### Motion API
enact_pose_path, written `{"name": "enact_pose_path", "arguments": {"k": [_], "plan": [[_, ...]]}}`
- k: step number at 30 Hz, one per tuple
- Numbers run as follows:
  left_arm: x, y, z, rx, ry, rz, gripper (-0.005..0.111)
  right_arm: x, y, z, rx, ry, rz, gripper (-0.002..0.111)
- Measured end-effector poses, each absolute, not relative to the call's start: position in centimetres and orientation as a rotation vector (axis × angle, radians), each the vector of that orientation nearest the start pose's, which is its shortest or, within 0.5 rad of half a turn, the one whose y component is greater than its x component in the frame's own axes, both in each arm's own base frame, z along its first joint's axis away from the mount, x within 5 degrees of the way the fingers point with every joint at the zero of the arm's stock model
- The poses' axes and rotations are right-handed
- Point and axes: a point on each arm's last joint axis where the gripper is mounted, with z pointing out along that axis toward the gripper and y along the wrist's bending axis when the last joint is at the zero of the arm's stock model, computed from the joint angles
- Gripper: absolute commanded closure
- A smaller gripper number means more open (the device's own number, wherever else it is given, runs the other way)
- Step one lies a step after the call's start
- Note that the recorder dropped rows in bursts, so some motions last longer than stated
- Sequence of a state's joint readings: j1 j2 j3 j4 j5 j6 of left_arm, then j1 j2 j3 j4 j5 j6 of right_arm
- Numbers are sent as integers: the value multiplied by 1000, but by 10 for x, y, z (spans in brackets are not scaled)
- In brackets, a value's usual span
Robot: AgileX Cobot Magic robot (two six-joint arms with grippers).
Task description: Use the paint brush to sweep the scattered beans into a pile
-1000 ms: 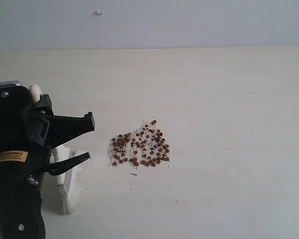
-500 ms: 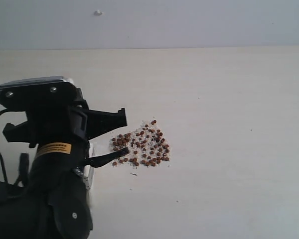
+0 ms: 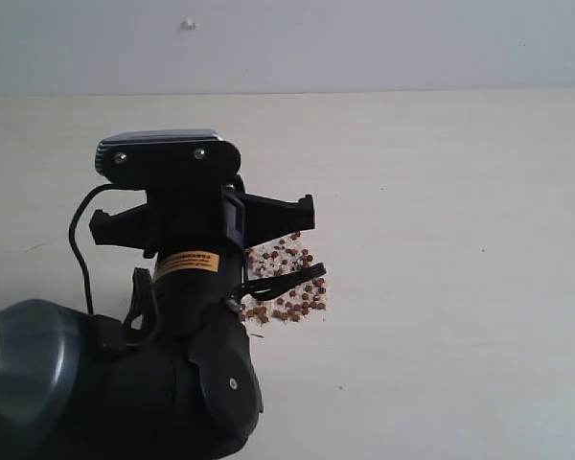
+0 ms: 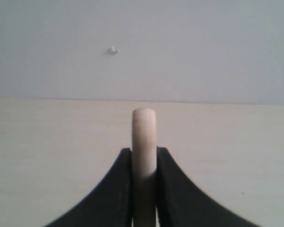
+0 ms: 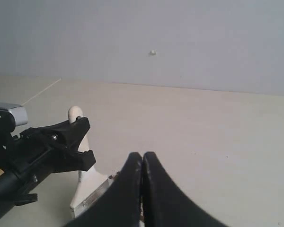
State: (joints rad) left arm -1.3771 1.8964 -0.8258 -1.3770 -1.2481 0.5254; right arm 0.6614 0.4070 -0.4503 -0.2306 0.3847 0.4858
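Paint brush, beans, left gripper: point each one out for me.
paint brush (image 4: 144,130), left wrist view, rounded end of the wooden handle.
beans (image 3: 286,254), exterior view, upper part of the cluster.
left gripper (image 3: 317,241), exterior view, midway between its fingertips.

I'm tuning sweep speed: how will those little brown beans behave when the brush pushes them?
The beans look small and round, so they likely roll ahead and scatter. The whitish crumbs among them probably smear instead. The table looks smooth, so strays may run far.

Black left tool (image 3: 313,241) and arm (image 3: 187,383), yellow label (image 3: 186,262).
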Motion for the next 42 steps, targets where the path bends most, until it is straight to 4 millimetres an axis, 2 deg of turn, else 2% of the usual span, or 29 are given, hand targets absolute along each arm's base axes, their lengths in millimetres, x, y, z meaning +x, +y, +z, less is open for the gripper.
{"name": "enact_pose_path", "arguments": {"k": [13, 26, 35, 38, 42], "plan": [[144, -296, 170, 140, 1734, -125, 107, 76, 49, 303, -298, 1830, 579, 108], [142, -297, 200, 195, 1662, -194, 107, 76, 49, 303, -298, 1830, 579, 108], [140, -292, 222, 262, 1626, -161, 107, 76, 49, 303, -298, 1830, 579, 108], [144, -287, 231, 255, 1610, -150, 107, 76, 49, 303, -298, 1830, 579, 108], [165, -274, 234, 207, 1608, -83, 107, 76, 49, 303, -298, 1830, 579, 108]]}}
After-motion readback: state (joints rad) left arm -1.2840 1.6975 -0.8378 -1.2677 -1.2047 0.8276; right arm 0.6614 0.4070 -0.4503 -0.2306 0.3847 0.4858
